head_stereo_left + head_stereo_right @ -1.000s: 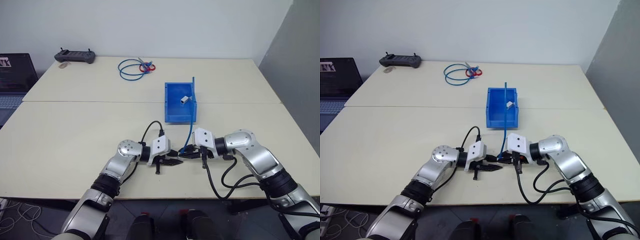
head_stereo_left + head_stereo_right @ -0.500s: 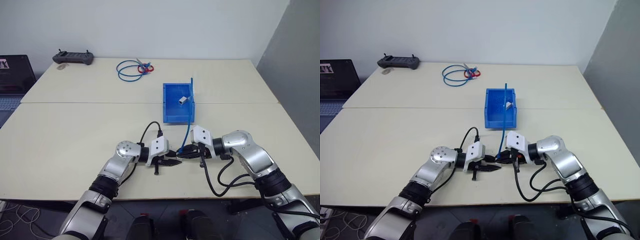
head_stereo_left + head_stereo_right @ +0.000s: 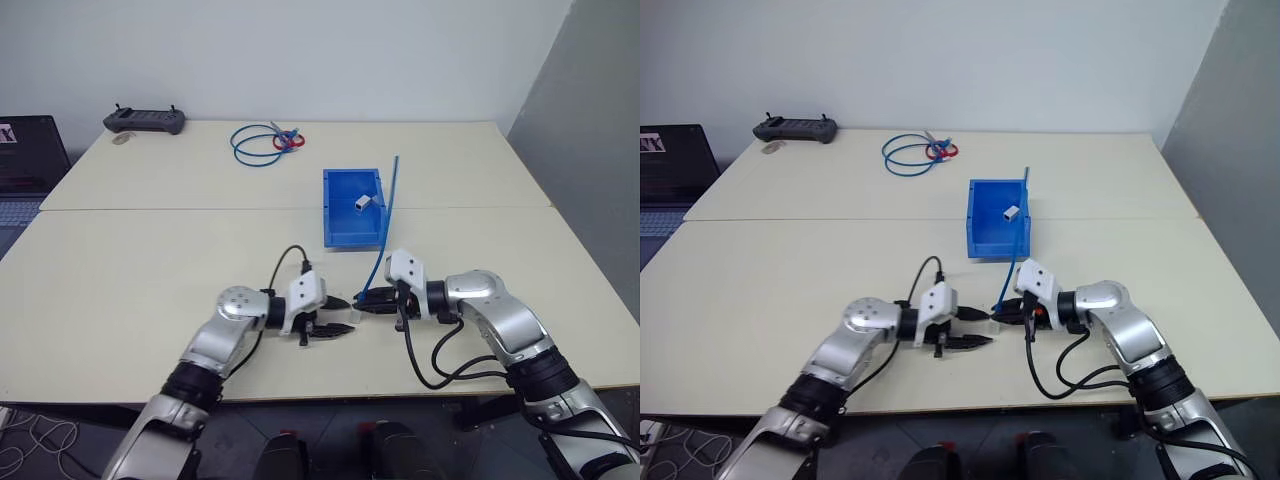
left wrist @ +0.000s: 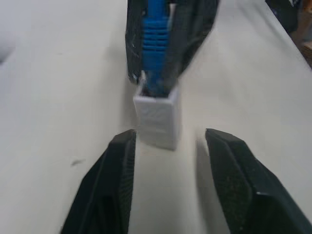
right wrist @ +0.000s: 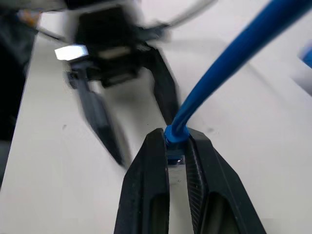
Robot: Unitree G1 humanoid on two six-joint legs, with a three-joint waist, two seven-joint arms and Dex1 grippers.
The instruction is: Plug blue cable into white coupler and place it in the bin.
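Right gripper (image 5: 175, 146) pinches one blue cable (image 4: 155, 29) — seated in one white coupler (image 4: 157, 117); left gripper (image 4: 168, 146) spread.

Silver arms, white wrist blocks, black hands, looping black cables

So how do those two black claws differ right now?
The left gripper has its jaws spread apart and holds nothing, while the right gripper is pinched shut on the blue cable. The white coupler sits on the cable's end in the right gripper, and the left gripper's fingers stand clear of it. Both lie low over the table, pointing at each other.
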